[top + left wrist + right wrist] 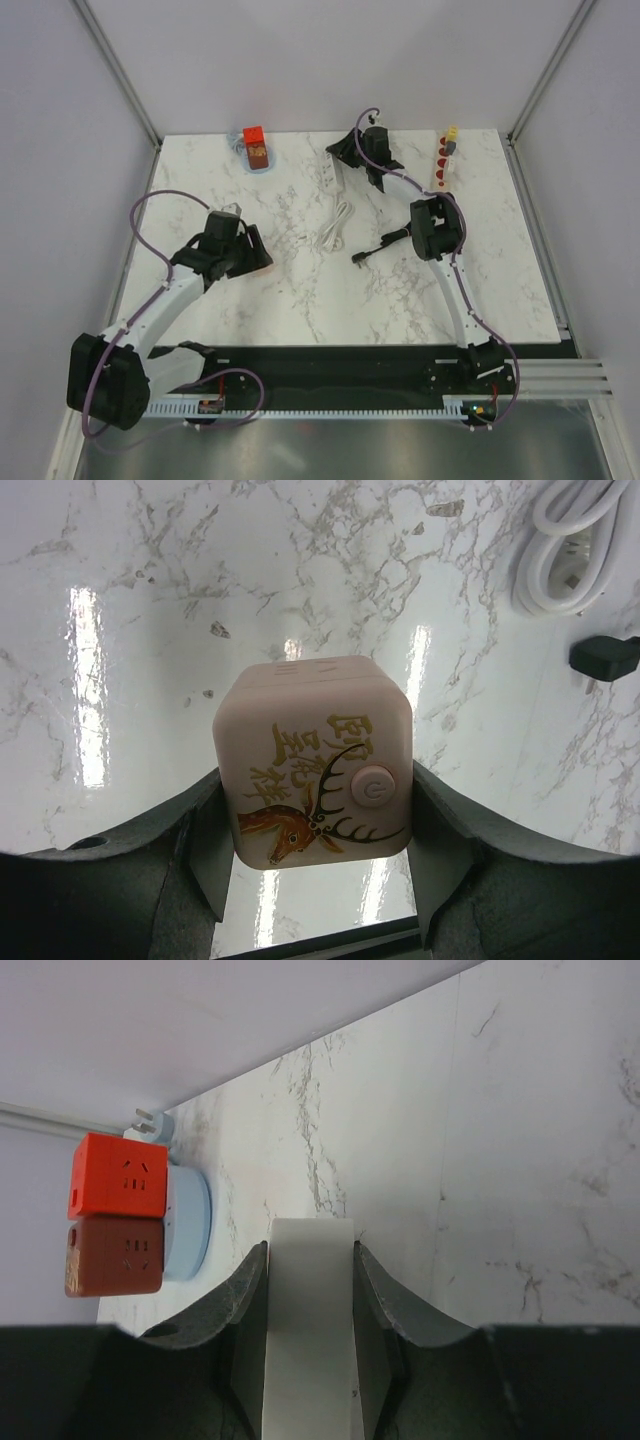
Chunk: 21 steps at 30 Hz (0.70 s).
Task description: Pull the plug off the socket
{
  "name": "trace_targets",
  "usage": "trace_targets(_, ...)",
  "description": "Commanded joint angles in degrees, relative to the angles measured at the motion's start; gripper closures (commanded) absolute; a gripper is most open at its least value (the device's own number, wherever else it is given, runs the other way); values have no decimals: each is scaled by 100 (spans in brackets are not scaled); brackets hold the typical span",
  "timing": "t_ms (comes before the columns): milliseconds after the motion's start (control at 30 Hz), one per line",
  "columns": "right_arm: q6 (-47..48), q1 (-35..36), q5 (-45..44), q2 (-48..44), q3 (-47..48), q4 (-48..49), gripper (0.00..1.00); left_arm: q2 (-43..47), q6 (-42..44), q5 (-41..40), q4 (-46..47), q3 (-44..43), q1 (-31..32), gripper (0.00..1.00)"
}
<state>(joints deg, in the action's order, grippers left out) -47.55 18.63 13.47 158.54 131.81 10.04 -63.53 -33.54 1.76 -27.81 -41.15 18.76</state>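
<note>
**Pincers and plug: current holdings**

Left pincer [316, 820] is clamping a pink cube socket [315, 745] by two opposite sides, jaws standing wide. Right pincer [310, 1270] is gripping the end of a white power strip [310, 1350], jaws narrow. Black plug [361, 257] is lying loose on the counter [300, 295], near the coiled white cord [335, 230], apart from both sockets

It is looking like a robotics lab. White panels [330, 60] and metal posts [118, 72] are enclosing a marble-patterned table [290, 290].
</note>
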Motion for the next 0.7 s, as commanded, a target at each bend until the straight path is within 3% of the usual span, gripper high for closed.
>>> trace_targets(0, 88, -18, -258, 283, 213, -142, 69, -168, -223, -158, 118, 28, -4, 98)
trace_targets(100, 176, -18, -161, 222, 336, -466, 44, -423, -197, 35, 162, 10, -4, 98)
trace_targets(333, 852, -26, -231, -481, 355, -1486, 9, -608, -135, 588, 565, 62, -4, 98)
trace_targets(467, 1291, -35, -555, -1322, 65, -2339, 2, -652, -241, 948, 803, 203, -4, 98)
trace_targets(600, 1494, -9, -512, -2378, -1058, -2543, 2, -731, -337, 1081, 892, 335, -4, 97)
trace_targets(667, 1599, 9, -513, -3000, -1884, -2499, 2, -705, -390, 1081, 1014, 432, -4, 87)
